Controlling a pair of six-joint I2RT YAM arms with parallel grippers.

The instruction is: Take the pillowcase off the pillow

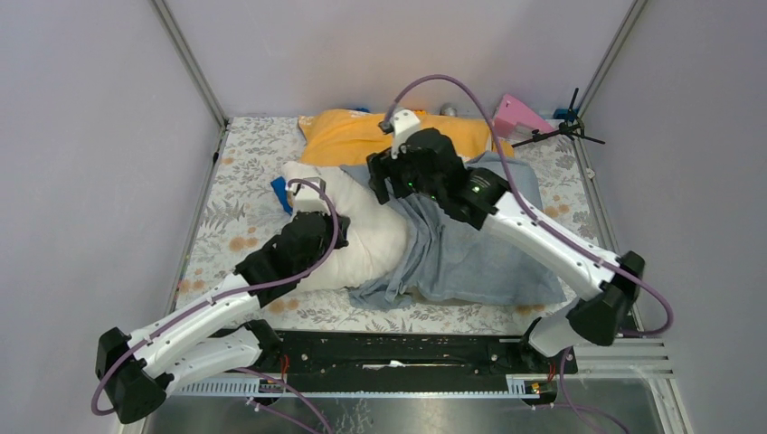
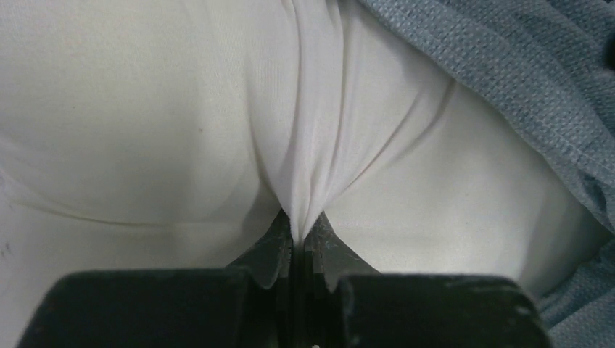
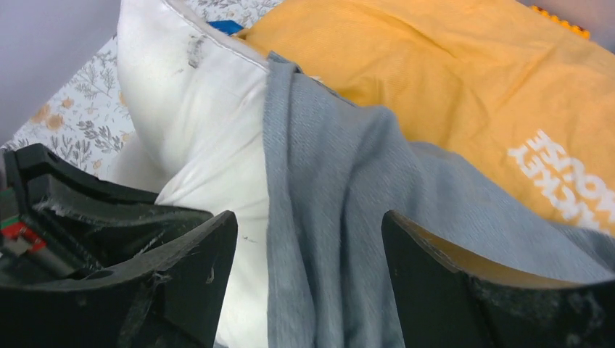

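The white pillow (image 1: 366,237) lies mid-table, its left half bare. The wrinkled grey-blue pillowcase (image 1: 470,253) covers its right half and spreads out to the right. My left gripper (image 2: 299,226) is shut on a pinched fold of the pillow's white fabric (image 2: 312,145), with the pillowcase (image 2: 522,80) at the upper right of that view. My right gripper (image 3: 310,225) is open, its jaws wide apart over the pillowcase's open edge (image 3: 326,203) where it meets the pillow (image 3: 196,109). In the top view the right gripper (image 1: 391,181) sits above the pillow's far side.
An orange-covered pillow with white lettering (image 1: 380,134) lies at the back, close behind the right gripper. A bit of bright blue fabric (image 1: 281,193) shows left of the white pillow. A pink object (image 1: 517,116) and a black stand (image 1: 565,128) sit at the back right. Floral tablecloth (image 1: 237,226).
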